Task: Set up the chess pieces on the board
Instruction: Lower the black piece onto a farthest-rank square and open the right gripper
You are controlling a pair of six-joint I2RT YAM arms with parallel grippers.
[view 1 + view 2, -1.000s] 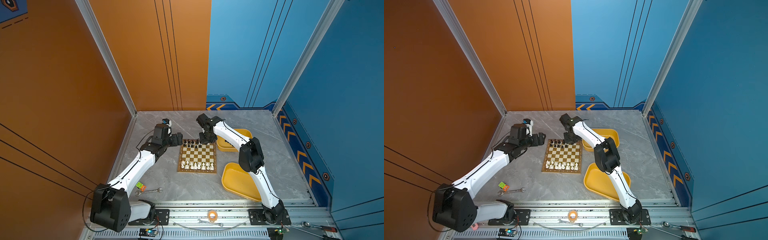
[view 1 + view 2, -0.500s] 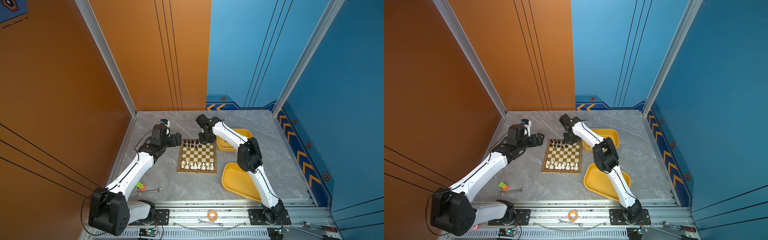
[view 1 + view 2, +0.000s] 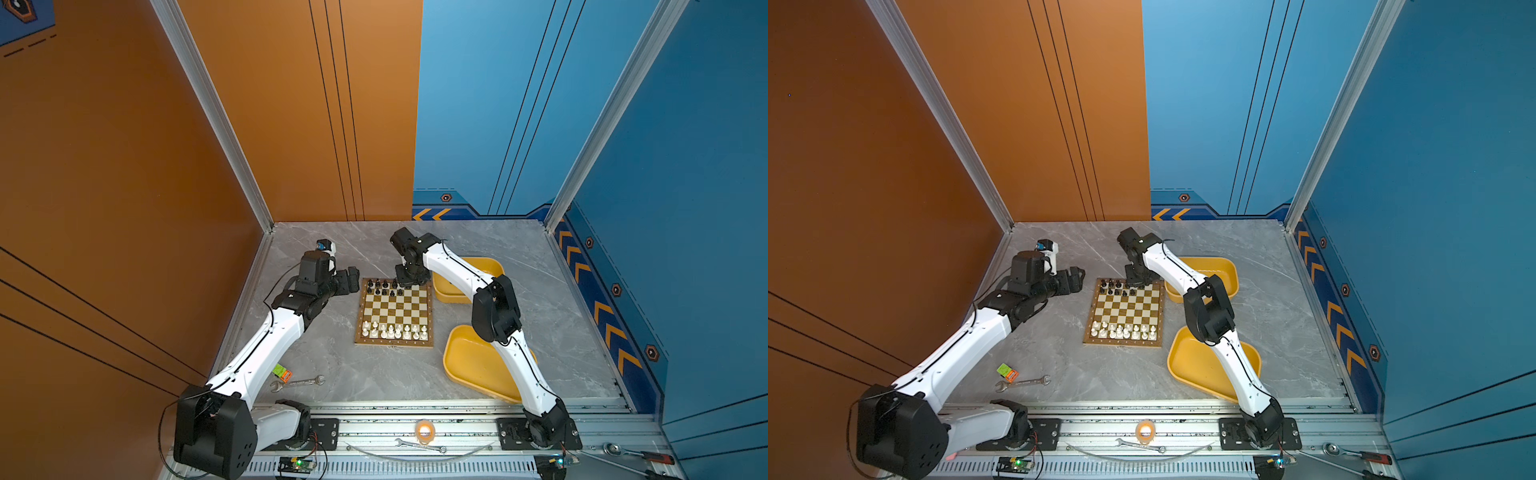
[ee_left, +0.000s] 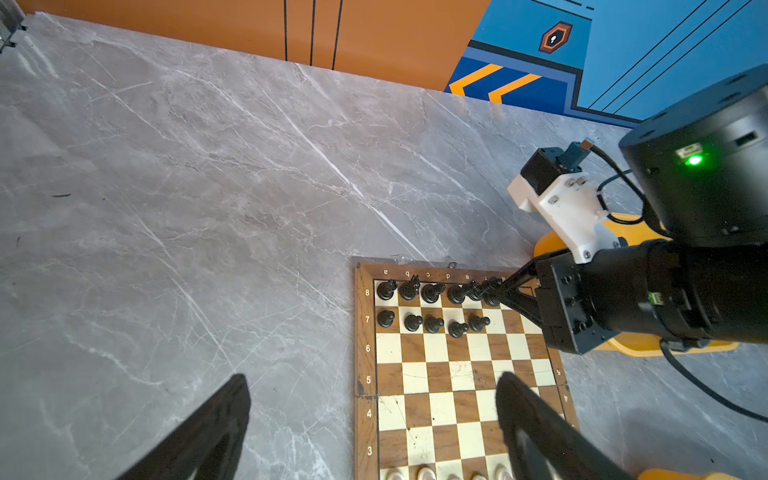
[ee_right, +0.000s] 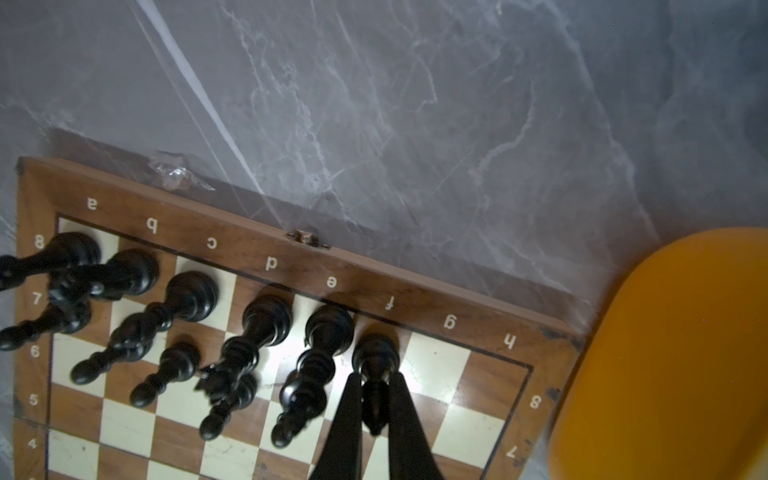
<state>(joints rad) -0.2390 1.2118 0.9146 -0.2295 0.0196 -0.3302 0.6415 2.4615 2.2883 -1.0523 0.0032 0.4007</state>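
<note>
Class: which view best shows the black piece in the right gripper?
The right wrist view: the black piece sits close up, clamped in the right gripper. The left wrist view shows it small and distant; in both top views the gripper hides it.

The board carries the only readable characters, printed pale on its brown border. Along the far border run the letters a, b, c, d, e, f, g, h from left to right, upside down in both wrist views. Down the left border stand 8, 7, 6, 5, 4, 3, with 8 farthest. The right border shows 8 and 7 at its far end, then 5 and 4. Orange chevrons mark the blue band at the foot of the far wall, and more run along the right wall. Hexagon emblems there bear a keyhole-like sign.
</note>
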